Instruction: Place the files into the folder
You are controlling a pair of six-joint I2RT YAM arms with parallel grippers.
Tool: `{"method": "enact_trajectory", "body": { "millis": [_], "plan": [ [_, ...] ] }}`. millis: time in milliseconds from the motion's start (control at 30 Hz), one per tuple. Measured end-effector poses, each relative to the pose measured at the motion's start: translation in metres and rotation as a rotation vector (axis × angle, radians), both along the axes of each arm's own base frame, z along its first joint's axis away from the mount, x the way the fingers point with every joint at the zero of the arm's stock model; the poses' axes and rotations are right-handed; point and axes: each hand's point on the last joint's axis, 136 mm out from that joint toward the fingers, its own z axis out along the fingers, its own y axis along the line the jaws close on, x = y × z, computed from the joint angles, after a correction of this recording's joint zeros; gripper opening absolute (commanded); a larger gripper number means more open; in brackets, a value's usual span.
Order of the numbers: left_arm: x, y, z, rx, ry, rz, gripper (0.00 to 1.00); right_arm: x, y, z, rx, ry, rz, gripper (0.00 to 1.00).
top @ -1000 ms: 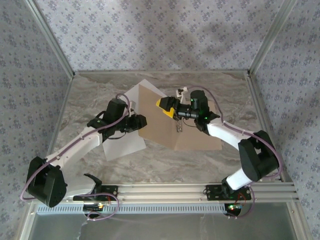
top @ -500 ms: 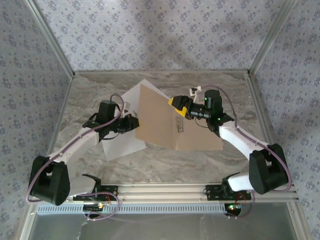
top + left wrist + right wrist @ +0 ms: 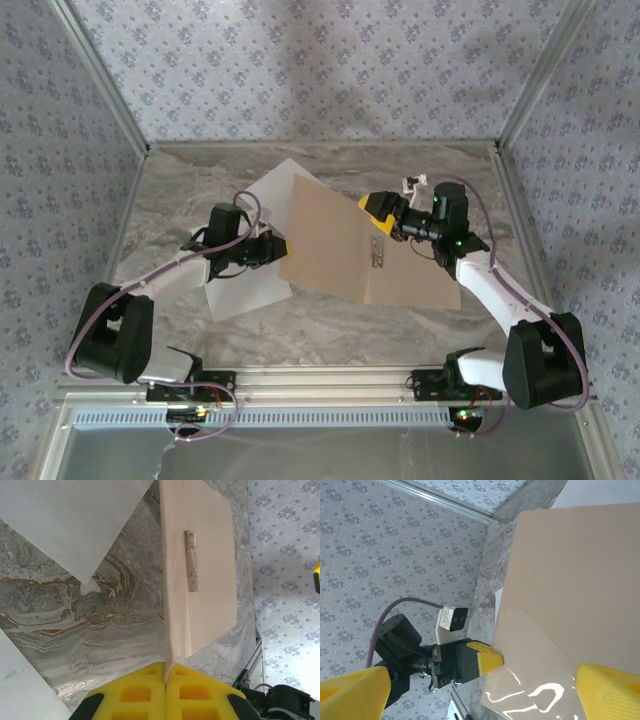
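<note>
Drawn back, the right hand gapes empty; the left hand pinches the folder edge.

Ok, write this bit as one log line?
left claw: shut on folder edge | right claw: open by folder | files: outside folder

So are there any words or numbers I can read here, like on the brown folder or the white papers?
None: no words, numbers or labels can be read anywhere.
The folder is plain brown, and its metal clip shows no marks that I can make out.
The white sheets show no writing.
The wallpaper has only a flower pattern.
</note>
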Motion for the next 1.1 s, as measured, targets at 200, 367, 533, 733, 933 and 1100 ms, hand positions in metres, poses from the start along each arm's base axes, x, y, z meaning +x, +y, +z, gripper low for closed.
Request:
{"method": "enact_trajectory", "body": {
  "millis": [200, 367, 533, 733, 933, 1100],
  "plan": [
    [-0.004, -0.016, -0.004, 0.022, -0.004, 0.018, 0.02, -0.003, -0.006, -0.001, -0.010, -0.002, -0.011, 0.97],
    [-0.009, -0.029, -0.011, 0.034, -0.003, 0.040, 0.01, -0.004, -0.009, -0.006, -0.016, 0.006, -0.016, 0.97],
    [-0.012, -0.032, -0.024, 0.054, 0.011, 0.075, 0.00, -0.005, -0.010, -0.011, -0.019, 0.022, -0.019, 0.97],
    [-0.013, -0.023, -0.038, 0.077, 0.028, 0.123, 0.00, -0.005, -0.013, -0.015, -0.022, 0.029, -0.026, 0.97],
    [-0.014, -0.018, -0.046, 0.099, 0.034, 0.141, 0.00, -0.006, -0.014, -0.019, -0.024, 0.039, -0.025, 0.97],
    [-0.012, -0.015, -0.046, 0.098, 0.035, 0.145, 0.02, -0.006, -0.014, -0.019, -0.023, 0.039, -0.026, 0.98]
  ]
}}
